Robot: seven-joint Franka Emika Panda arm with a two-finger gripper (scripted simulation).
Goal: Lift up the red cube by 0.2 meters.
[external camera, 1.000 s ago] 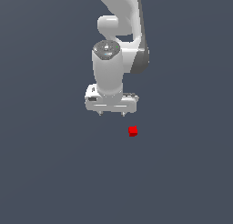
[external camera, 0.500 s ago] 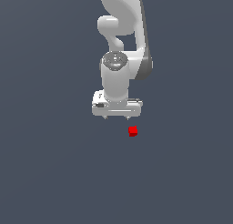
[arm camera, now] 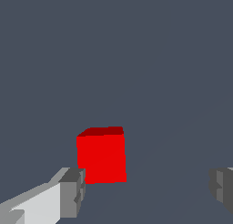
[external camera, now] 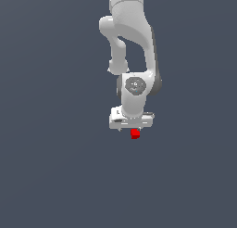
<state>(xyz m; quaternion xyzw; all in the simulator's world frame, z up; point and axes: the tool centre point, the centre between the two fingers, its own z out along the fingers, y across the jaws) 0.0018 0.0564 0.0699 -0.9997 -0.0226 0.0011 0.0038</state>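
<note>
The red cube point(external camera: 135, 134) is tiny and rests on the dark grey floor. In the exterior view the white gripper point(external camera: 131, 128) hangs straight over it, its body covering the cube's upper edge. In the wrist view the red cube point(arm camera: 101, 155) sits between the two fingers, close to one grey fingertip point(arm camera: 73, 193), while the other fingertip point(arm camera: 221, 186) stands far off. The gripper point(arm camera: 146, 190) is open and holds nothing; the near fingertip overlaps the cube's lower left corner in that view.
The white arm point(external camera: 134, 46) rises above the gripper toward the top of the exterior view. The floor point(external camera: 55, 167) is a plain dark grey surface with no other objects showing.
The gripper has moved toward the exterior view's right and downward, from beside the cube to directly over it. The cube has not moved.
</note>
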